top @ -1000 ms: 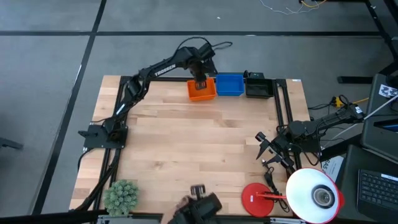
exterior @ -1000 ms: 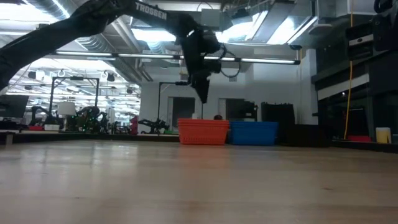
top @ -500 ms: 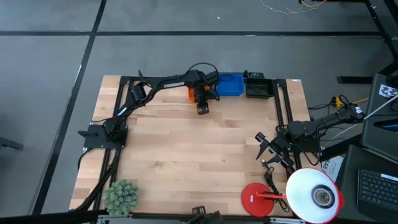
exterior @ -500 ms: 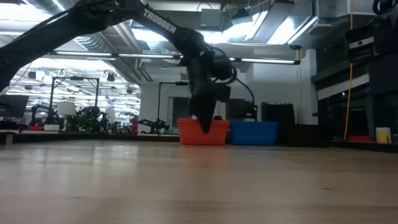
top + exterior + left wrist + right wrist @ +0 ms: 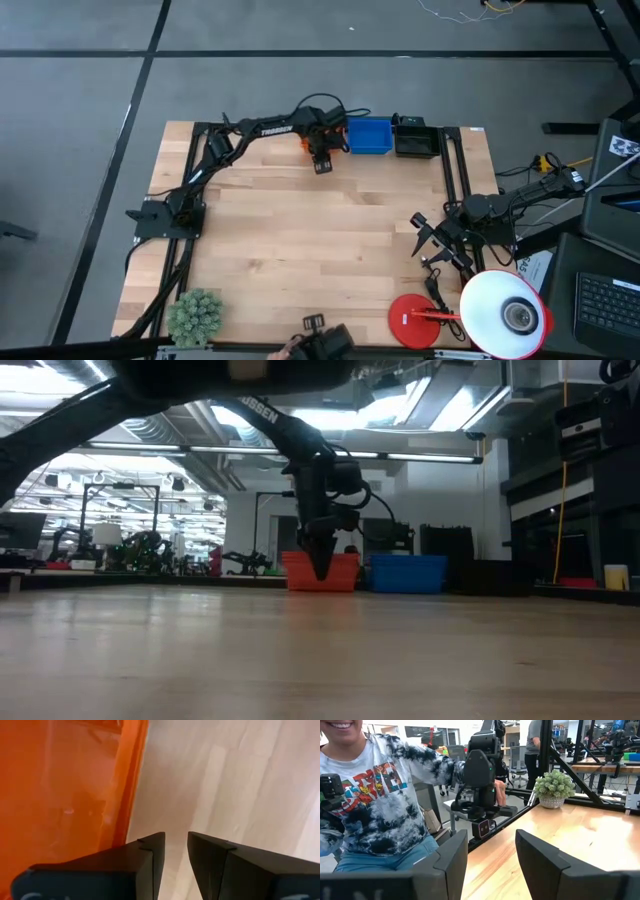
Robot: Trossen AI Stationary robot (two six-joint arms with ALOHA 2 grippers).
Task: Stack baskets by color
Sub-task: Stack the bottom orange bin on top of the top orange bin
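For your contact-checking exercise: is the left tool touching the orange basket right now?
Cannot tell. In the left wrist view the left tool sits beside the orange basket, nothing between its fingers, but neither contact nor gap shows plainly; in the low view they overlap.

grey floor [image 5: 90, 90] with dark seams surrounds the wooden bench [image 5: 310, 250]; ceiling strip lights [image 5: 420, 457] glow over distant workstations [image 5: 120, 550].
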